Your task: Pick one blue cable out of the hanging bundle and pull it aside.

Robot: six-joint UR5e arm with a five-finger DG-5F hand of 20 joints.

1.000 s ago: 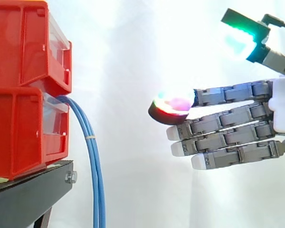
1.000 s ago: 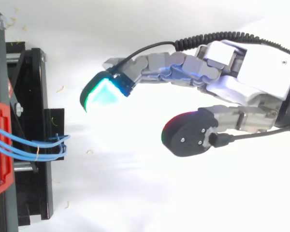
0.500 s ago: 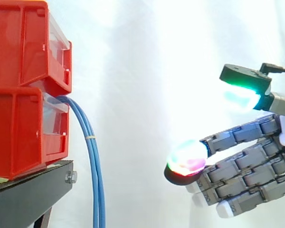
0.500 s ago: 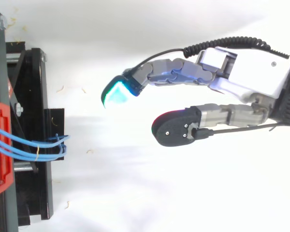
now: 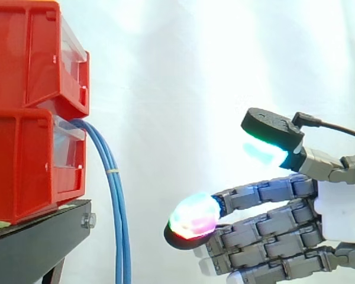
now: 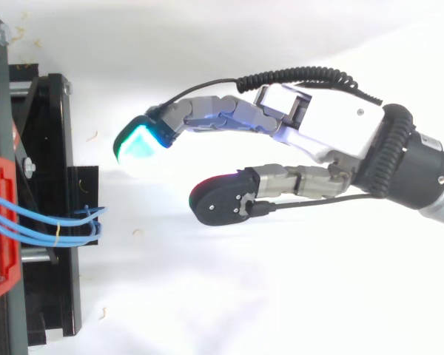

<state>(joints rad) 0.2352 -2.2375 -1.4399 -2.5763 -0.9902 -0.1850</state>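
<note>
A bundle of thin blue cables [image 5: 116,195] comes out of the lower red bin [image 5: 32,160] and hangs down past the black stand [image 5: 41,236], tied by a small yellow band. From above, the blue cables [image 6: 44,229] run rightward off the bin and loop over the stand's edge. My hand [image 6: 318,140] reaches in from the right with straight fingers and a spread thumb, holding nothing. Its glowing fingertips [image 5: 192,216] are a short gap to the right of the cables, low in the side view.
Two red bins [image 5: 29,53] are stacked on the black stand at the left, before a white curtain. The stand's frame [image 6: 55,207] runs along the left edge in the top view. Small light scraps [image 6: 137,232] lie on the white floor.
The hand has moved left toward the cables and dropped lower over the last second. The cables have not moved.
</note>
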